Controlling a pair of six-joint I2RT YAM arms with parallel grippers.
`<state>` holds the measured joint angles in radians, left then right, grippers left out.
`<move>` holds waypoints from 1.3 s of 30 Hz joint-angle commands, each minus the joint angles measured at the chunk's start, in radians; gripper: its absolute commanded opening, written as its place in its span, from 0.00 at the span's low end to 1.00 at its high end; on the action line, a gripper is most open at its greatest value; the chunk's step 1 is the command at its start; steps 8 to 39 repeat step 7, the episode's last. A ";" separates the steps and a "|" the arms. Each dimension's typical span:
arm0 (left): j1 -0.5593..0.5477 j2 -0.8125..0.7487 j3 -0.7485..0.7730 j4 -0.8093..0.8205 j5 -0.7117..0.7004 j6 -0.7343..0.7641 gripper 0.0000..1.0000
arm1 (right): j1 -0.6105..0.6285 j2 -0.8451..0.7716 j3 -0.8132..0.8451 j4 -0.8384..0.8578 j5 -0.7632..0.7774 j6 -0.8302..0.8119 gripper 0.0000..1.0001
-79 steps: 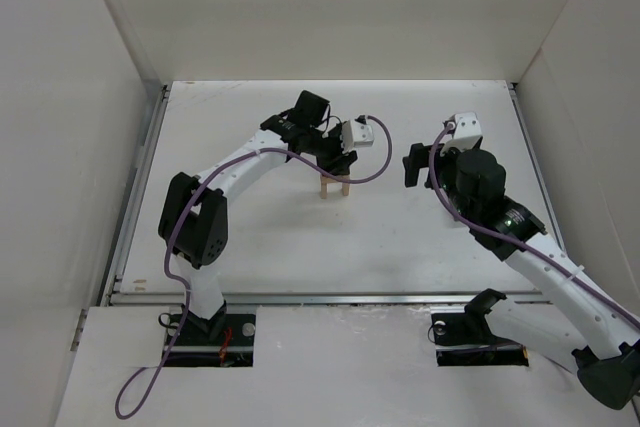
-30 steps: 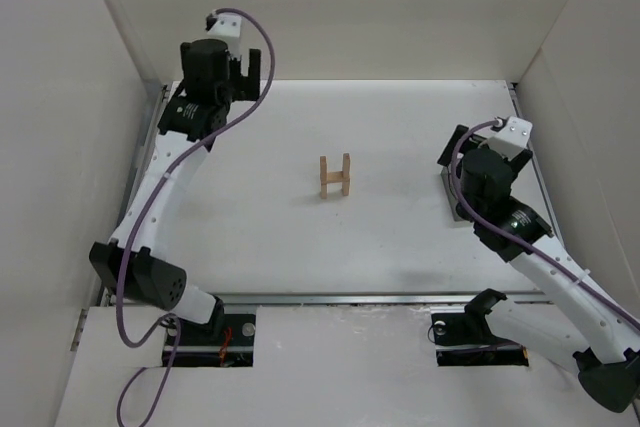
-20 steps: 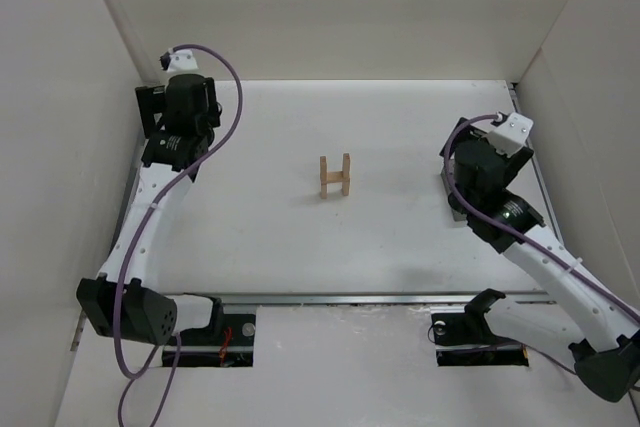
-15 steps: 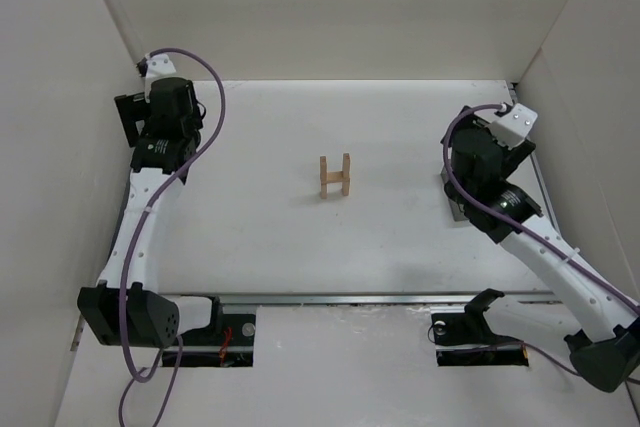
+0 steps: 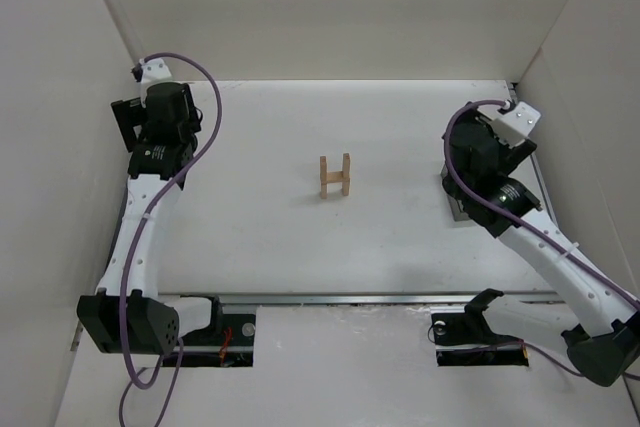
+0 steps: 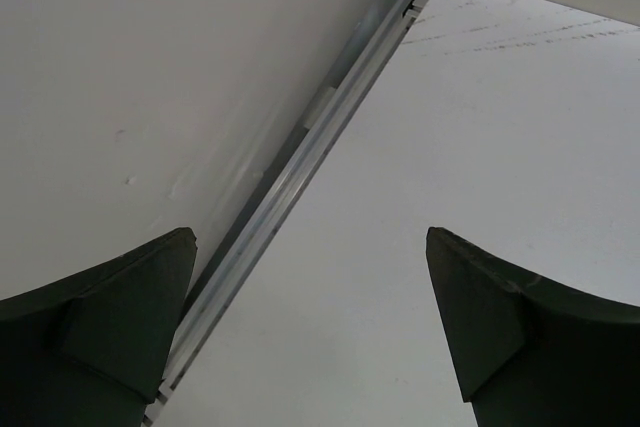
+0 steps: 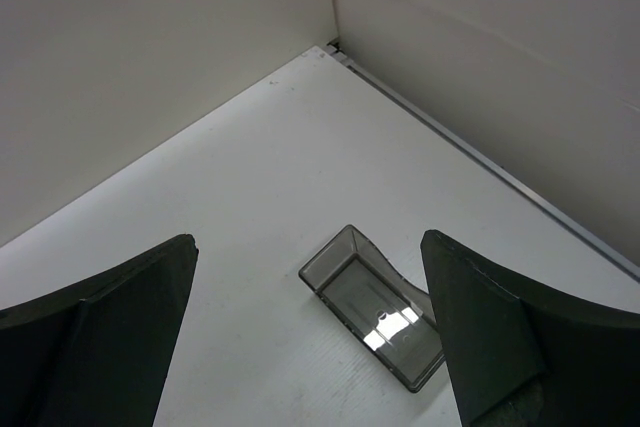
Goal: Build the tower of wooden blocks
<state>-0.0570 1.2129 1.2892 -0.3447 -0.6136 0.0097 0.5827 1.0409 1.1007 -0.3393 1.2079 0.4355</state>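
Top external view: we see the wood block tower (image 5: 335, 176) standing on the surface (image 5: 280, 247) as an upright H. We find the left tool (image 6: 308, 239) well to the left of the tower, fingers apart and holding nothing. The right tool (image 7: 305, 242) sits well to the right of the tower, fingers apart, above a grey bin (image 7: 375, 309) without touching it.

Left gripper (image 6: 310, 247) at bench (image 6: 480, 127) edge, jaws spread wide.
A metal rail (image 6: 300, 162) runs diagonally between the white wall (image 6: 140, 67) and the bench; dark jaw tips occupy both lower corners.
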 commanded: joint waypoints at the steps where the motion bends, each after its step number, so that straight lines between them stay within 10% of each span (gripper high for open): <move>1: 0.003 -0.032 -0.002 0.024 0.008 -0.017 0.99 | -0.004 -0.004 0.039 -0.015 0.016 0.019 0.99; 39: 0.003 -0.032 -0.011 0.024 0.017 -0.017 0.99 | -0.004 -0.004 0.050 -0.035 -0.013 0.028 0.99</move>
